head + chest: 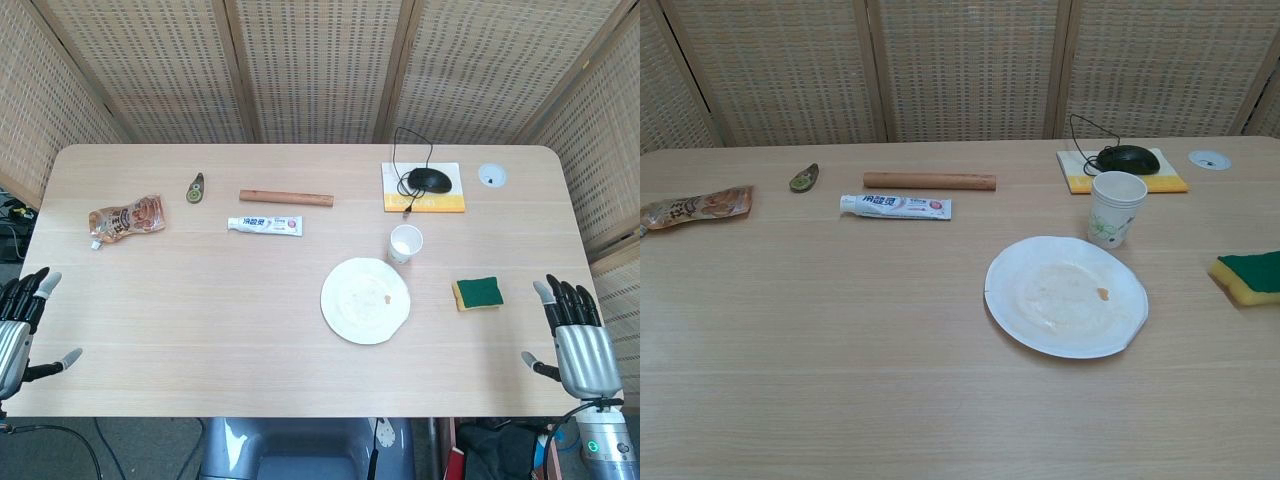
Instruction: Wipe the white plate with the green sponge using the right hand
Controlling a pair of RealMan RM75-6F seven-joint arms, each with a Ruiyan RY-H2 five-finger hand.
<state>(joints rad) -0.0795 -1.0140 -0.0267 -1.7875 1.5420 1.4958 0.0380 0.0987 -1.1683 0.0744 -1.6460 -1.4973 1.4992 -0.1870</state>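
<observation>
Plainly, right robot hand spread — holding nothing, touching nothing.

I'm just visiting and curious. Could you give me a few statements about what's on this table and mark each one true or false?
1. The green sponge lies on the white plate. False: it lies on the table beside the plate.
2. The paper cup stands upright. True.
3. The right hand holds the sponge. False: it holds nothing, fingers apart.
4. A toothpaste tube lies near a wooden rod. True.
5. The left hand holds nothing. True.
</observation>
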